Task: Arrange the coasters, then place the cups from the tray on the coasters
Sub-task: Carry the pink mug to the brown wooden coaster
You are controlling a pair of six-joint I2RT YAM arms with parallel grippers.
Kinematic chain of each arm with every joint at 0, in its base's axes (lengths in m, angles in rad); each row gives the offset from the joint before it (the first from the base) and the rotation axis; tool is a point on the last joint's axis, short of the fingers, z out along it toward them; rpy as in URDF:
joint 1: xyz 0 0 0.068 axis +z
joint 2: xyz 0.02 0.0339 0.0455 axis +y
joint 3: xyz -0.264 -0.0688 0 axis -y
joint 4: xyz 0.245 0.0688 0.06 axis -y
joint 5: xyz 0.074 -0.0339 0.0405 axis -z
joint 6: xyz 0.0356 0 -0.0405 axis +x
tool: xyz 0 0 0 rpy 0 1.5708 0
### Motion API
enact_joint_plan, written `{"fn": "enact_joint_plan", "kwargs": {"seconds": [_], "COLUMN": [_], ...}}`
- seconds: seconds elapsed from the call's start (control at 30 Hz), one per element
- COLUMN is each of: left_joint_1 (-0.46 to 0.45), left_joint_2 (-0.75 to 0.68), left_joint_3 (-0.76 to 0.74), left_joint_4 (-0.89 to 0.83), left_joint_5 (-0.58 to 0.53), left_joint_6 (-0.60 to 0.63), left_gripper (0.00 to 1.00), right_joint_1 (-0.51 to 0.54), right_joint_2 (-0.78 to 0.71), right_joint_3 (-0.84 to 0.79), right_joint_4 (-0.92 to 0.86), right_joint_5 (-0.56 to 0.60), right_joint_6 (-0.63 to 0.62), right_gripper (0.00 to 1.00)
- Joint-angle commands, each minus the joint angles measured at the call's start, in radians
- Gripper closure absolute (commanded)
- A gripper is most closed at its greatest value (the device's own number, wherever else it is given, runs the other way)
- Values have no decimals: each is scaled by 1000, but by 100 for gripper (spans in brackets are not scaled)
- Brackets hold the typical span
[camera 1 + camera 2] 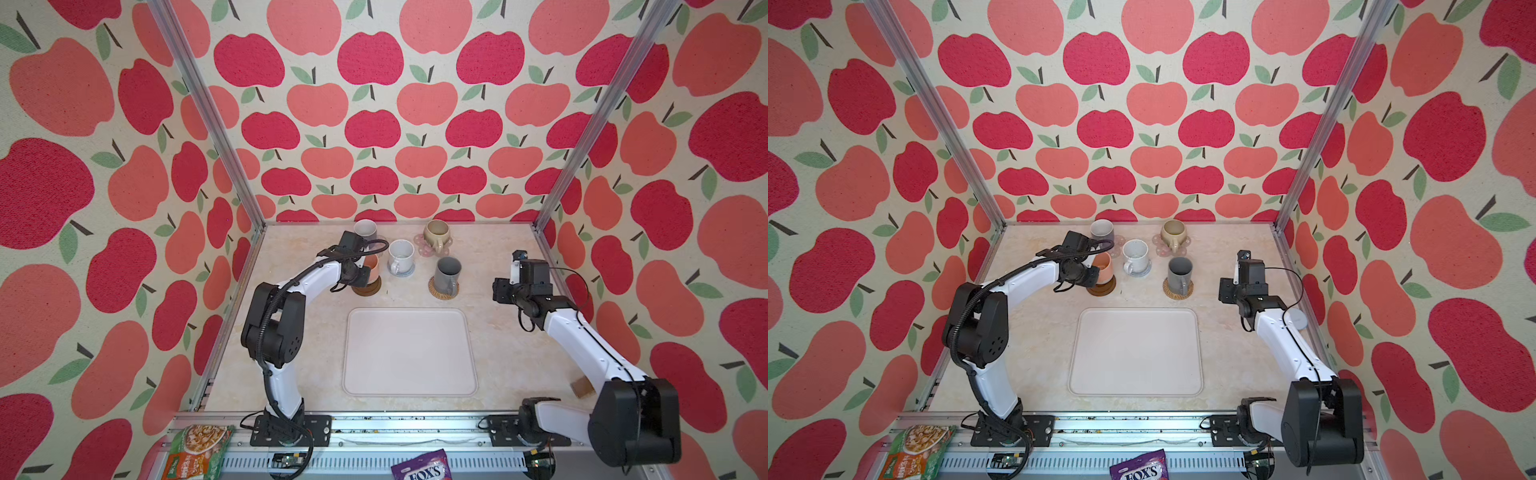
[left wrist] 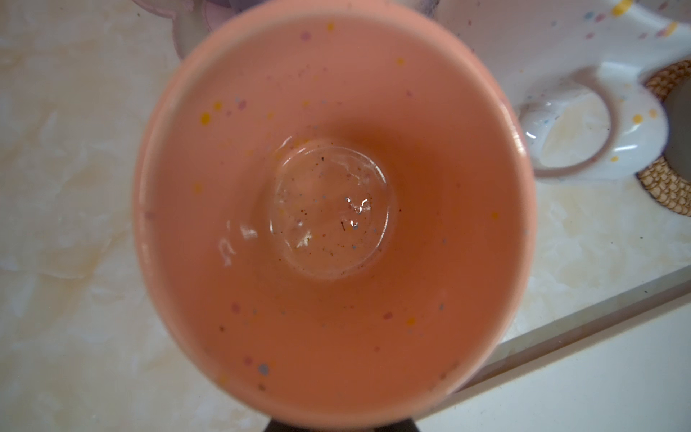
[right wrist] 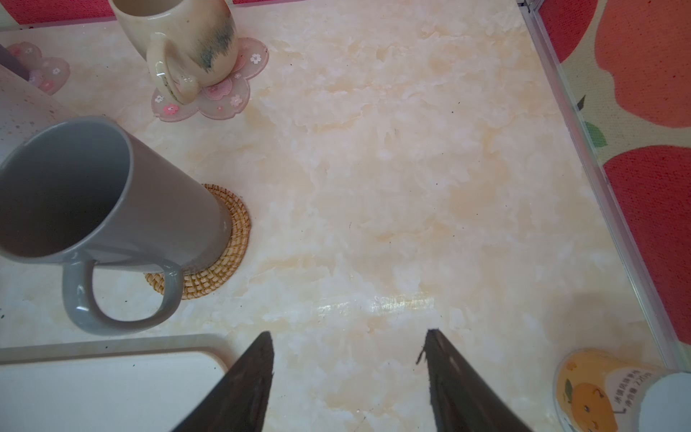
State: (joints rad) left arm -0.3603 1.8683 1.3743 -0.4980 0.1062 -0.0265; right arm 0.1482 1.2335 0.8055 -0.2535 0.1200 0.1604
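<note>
At left hand (image 1: 362,277), gripped peach cup (image 1: 373,266) sits on brown coaster (image 1: 368,289).

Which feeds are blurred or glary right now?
Left wrist view: the peach cup fills the frame, rim soft, glints at its bottom. Right wrist view: sharp, one glare streak on the table, grey cup lens-stretched. Both top views: evenly lit, slightly soft.

speckled peach cup (image 2: 336,93), grey cup (image 3: 168,209), apple-print walls (image 1: 374,124), cream marbled table (image 3: 374,187).
</note>
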Motion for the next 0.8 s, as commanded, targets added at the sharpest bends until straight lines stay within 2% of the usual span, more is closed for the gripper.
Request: {"fn": "enact_joint_plan", "kwargs": {"seconds": [0.0,0.2,0.6,0.77], "left_joint_1": [-3,-11,-16,-8], "left_joint_2": [-65,-115,-50,-57], "left_joint_3": [7,-41,-26,-50], "left_joint_4": [37,30,3,3], "left_joint_5": [12,3,-20,-14], "left_joint_6": [19,14,-2,-12], "left_gripper": [100,100,100,93], "right_joint_1": [-7,-6,-7,-7], "right_joint_2": [14,14,1,6], "right_joint_3": [-11,-15,-42,-42], "right_joint_4": [13,12,17,22], "right_joint_5": [-14,-22,-16,-16], "right_joint_6": [-9,-2,2,-2], "right_gripper": [33,33,33,33]}}
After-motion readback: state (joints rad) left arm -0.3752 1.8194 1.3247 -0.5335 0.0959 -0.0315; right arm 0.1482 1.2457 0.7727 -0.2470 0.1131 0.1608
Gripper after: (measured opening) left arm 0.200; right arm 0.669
